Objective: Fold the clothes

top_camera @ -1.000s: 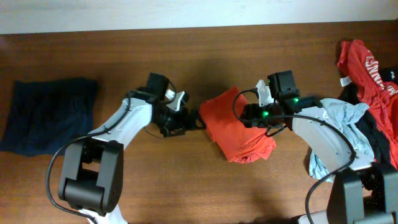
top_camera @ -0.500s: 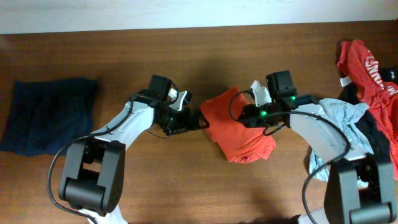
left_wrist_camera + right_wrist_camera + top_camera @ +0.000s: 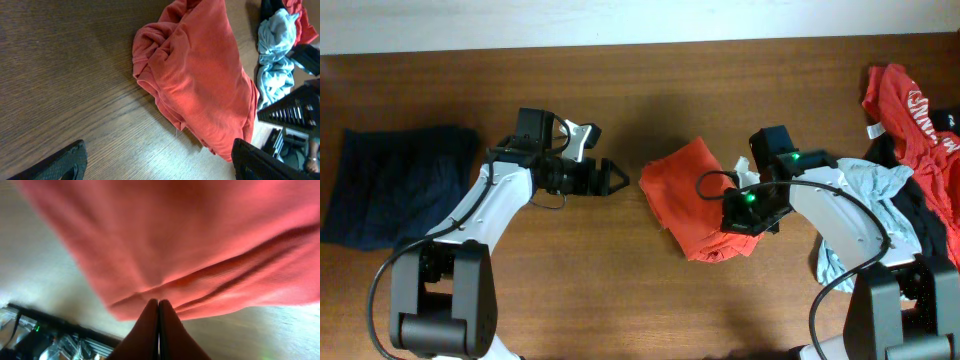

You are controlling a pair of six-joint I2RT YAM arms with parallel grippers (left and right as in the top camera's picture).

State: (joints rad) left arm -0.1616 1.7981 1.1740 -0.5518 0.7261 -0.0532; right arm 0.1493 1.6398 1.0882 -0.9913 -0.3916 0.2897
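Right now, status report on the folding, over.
Left gripper open, clear of cloth. Right gripper shut, empty, above orange-red T-shirt, mid-table. Unfolded pile far right; nothing in the way.

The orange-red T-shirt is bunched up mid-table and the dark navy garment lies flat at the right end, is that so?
Not quite. The navy garment lies flat at the left end of the table, not the right, as the overhead view shows. The orange-red T-shirt is indeed bunched up mid-table.
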